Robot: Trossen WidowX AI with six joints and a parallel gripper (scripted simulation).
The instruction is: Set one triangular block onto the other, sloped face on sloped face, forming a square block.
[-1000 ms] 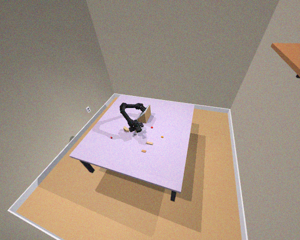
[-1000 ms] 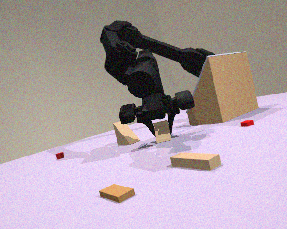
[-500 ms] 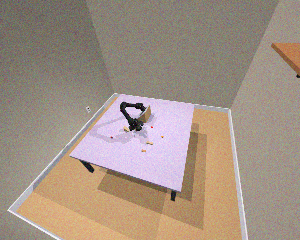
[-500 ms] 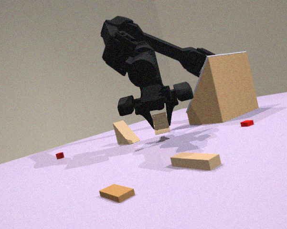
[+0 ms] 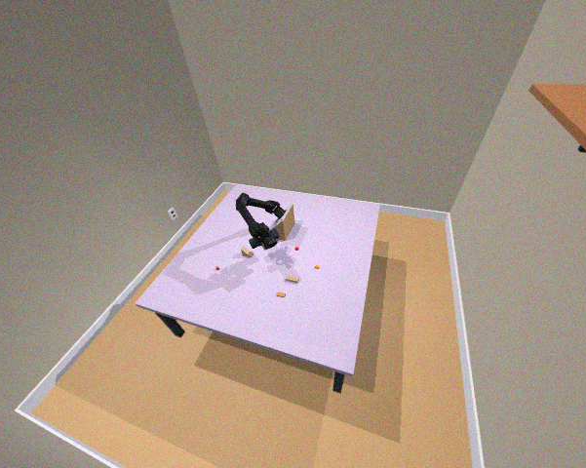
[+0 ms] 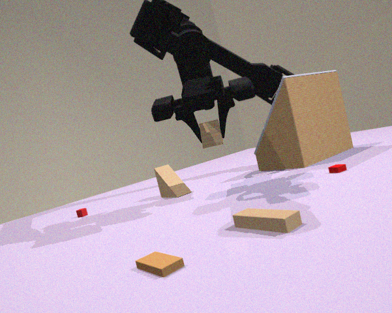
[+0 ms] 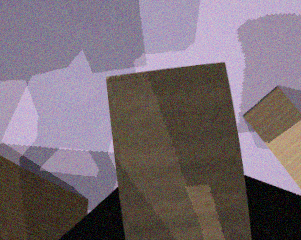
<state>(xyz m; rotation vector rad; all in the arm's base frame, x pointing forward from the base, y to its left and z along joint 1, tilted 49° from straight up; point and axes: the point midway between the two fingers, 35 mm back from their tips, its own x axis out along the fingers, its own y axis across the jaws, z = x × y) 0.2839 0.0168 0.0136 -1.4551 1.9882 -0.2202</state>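
One triangular block (image 6: 211, 134) is up in the air, pinched in the tool (image 6: 211, 134), well off the table (image 6: 323, 235). The other triangular block (image 6: 170, 182) sits on the table below-left. Wrist view only catches its corner at right; exterior shows open table around it, with a flat rectangular block (image 6: 267, 220) closer in.

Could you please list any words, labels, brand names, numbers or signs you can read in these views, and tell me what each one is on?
There are none to read.
The end effector and the black arm show no brand mark or number.
The held triangular block, the triangular block on the table and the large wedge have plain faces.
The small wall plate in the top view is too small to show any marking.
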